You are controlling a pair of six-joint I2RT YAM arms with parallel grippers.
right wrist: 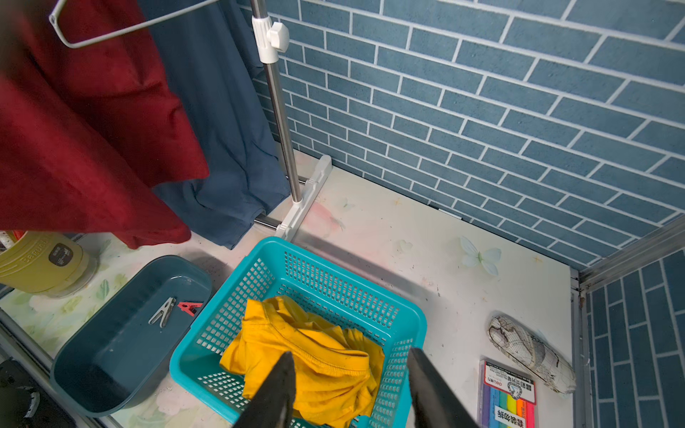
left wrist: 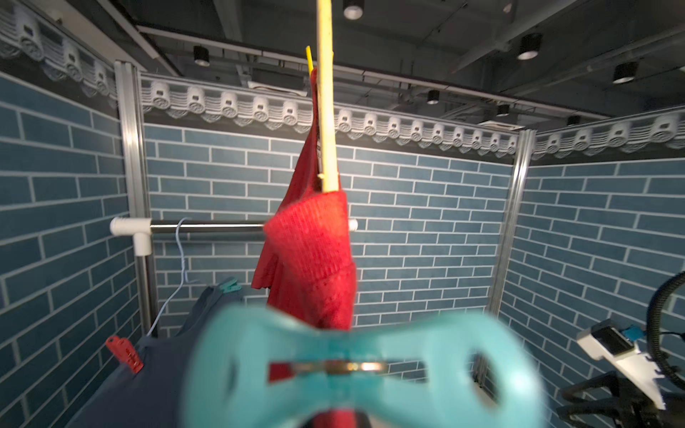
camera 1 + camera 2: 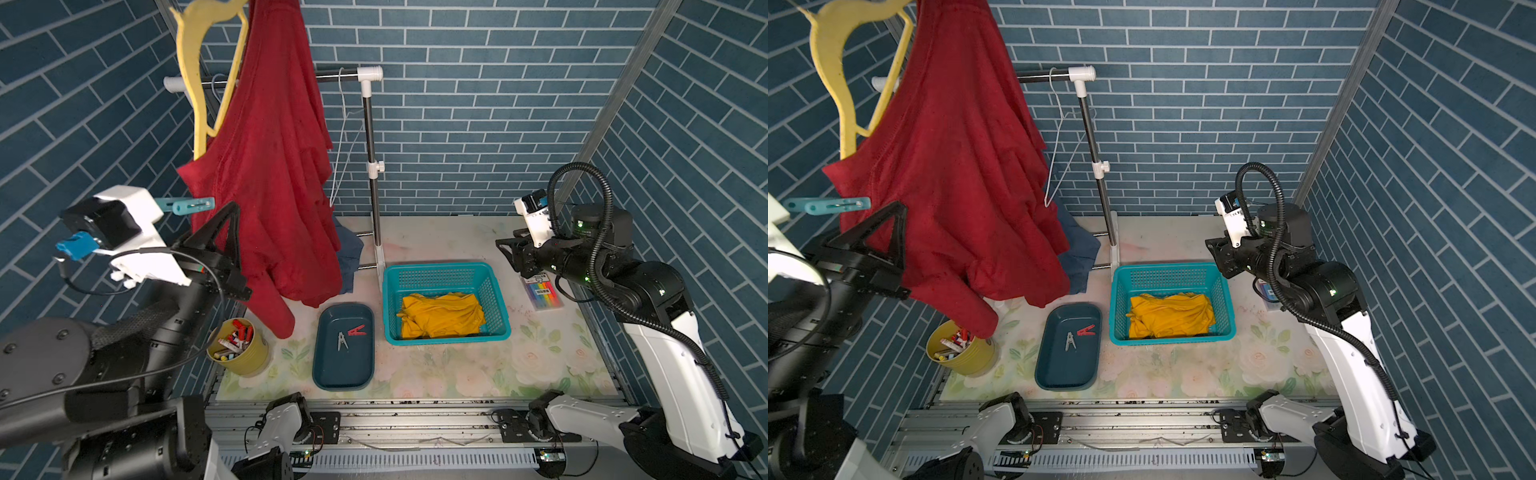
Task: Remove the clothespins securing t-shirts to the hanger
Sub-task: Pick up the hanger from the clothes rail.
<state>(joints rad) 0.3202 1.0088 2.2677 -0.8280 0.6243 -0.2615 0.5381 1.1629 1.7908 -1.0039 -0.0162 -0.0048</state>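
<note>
A dark red t-shirt (image 3: 274, 174) hangs from one arm of a yellow hanger (image 3: 189, 75), whose other arm is bare. A yellow clothespin (image 2: 309, 61) sits high on that hanger. My left gripper (image 3: 231, 208) is at the shirt's edge, just below a teal clothespin, and this clothespin (image 2: 344, 370) hides the fingers in the left wrist view. Behind, the slate blue t-shirt (image 2: 155, 381) carries a red clothespin (image 2: 124, 354) and a second teal clothespin (image 2: 230, 286). The orange-yellow t-shirt (image 3: 440, 318) lies in a teal basket (image 3: 440, 272). My right gripper (image 1: 350, 354) hangs open and empty over the basket.
A dark tray (image 3: 345, 374) holds a grey clothespin (image 3: 343, 341) and a red clothespin (image 3: 356, 331). A yellow pot of marker pens (image 3: 239, 345) stands front left. The rack post (image 3: 374, 166) and a bare white wire hanger (image 3: 345, 137) stand behind the basket. A highlighter pack (image 3: 542, 293) lies right.
</note>
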